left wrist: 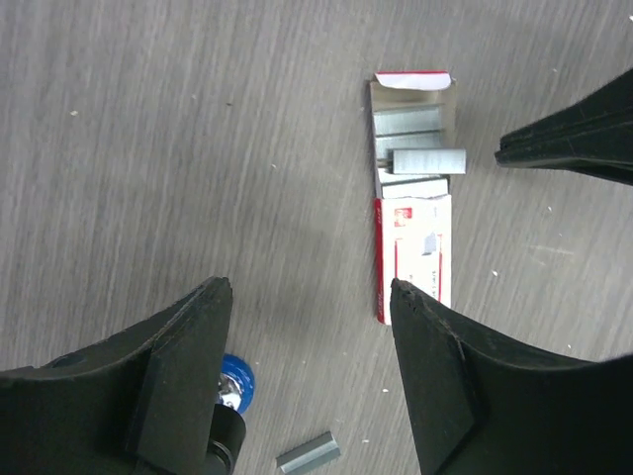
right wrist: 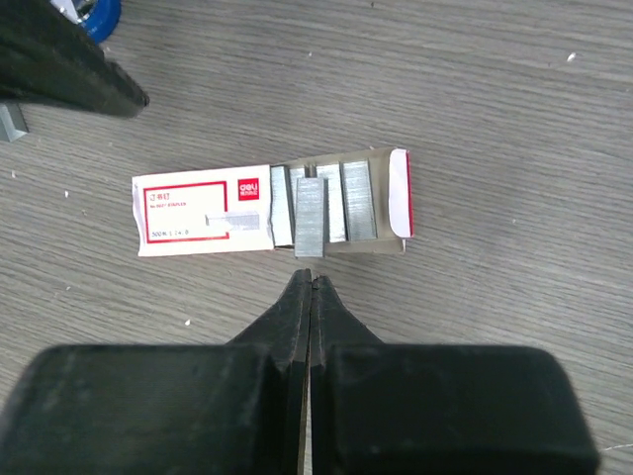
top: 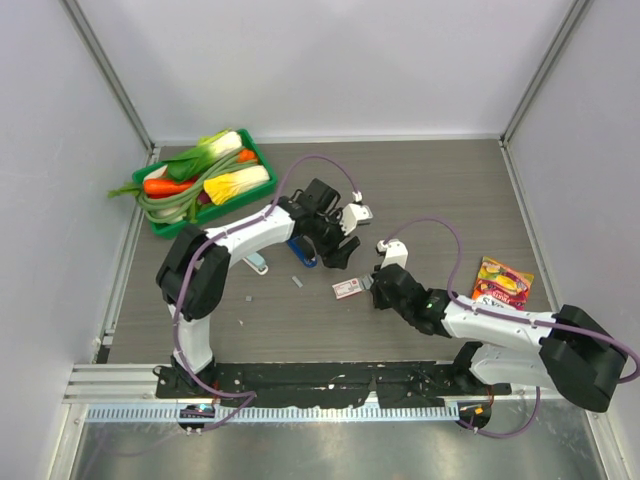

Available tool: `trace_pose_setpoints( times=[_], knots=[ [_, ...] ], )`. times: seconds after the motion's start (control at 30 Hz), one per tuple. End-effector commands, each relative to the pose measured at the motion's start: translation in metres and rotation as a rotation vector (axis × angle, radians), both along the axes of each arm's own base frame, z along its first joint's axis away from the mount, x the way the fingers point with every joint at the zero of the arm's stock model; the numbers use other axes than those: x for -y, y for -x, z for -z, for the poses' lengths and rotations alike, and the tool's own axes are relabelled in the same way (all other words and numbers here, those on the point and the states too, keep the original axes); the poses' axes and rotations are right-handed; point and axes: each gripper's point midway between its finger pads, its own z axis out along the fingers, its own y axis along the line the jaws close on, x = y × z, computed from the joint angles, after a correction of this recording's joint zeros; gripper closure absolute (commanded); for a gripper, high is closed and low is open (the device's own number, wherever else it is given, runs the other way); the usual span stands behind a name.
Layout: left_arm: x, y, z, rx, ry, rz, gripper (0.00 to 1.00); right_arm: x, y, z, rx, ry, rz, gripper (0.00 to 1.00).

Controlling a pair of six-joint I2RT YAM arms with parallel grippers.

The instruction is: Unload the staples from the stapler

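A short silvery strip of staples (top: pixel 297 283) lies loose on the table; in the left wrist view it (left wrist: pixel 308 454) sits at the bottom edge, between my fingers. The blue stapler (top: pixel 302 251) lies just left of my left gripper (top: pixel 343 252), and only its blue end (left wrist: pixel 235 384) shows in that view. The left gripper (left wrist: pixel 310 287) is open and empty above the table. My right gripper (right wrist: pixel 312 277) is shut and empty, its tips right at an open red and white staple packet (right wrist: pixel 198 210). A staple strip (right wrist: pixel 310 216) lies across the packet's tray.
A green tray (top: pixel 160 221) of vegetables stands at the back left. A colourful snack packet (top: pixel 503 282) lies at the right. A second pale stapler (top: pixel 258 264) lies left of the blue one. The two grippers are close together over the packet (top: pixel 348 288).
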Motion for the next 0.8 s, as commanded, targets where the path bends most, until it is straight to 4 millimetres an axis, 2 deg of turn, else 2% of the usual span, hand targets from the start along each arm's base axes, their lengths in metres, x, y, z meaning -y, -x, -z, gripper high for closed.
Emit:
trace_pose_setpoints(
  times=[0.0,0.17,0.77],
  knots=[
    [0.019,-0.024,-0.008,0.071,0.046,-0.055,0.32,0.001,0.000,0.006,-0.016,-0.013,0.022,0.99],
    [0.025,-0.037,0.005,0.119,0.002,-0.098,0.32,-0.002,-0.001,0.009,-0.026,-0.010,0.018,0.99],
    [0.026,-0.024,0.034,0.123,-0.034,-0.093,0.32,-0.012,-0.017,0.007,-0.006,-0.018,0.023,0.99]
  ],
)
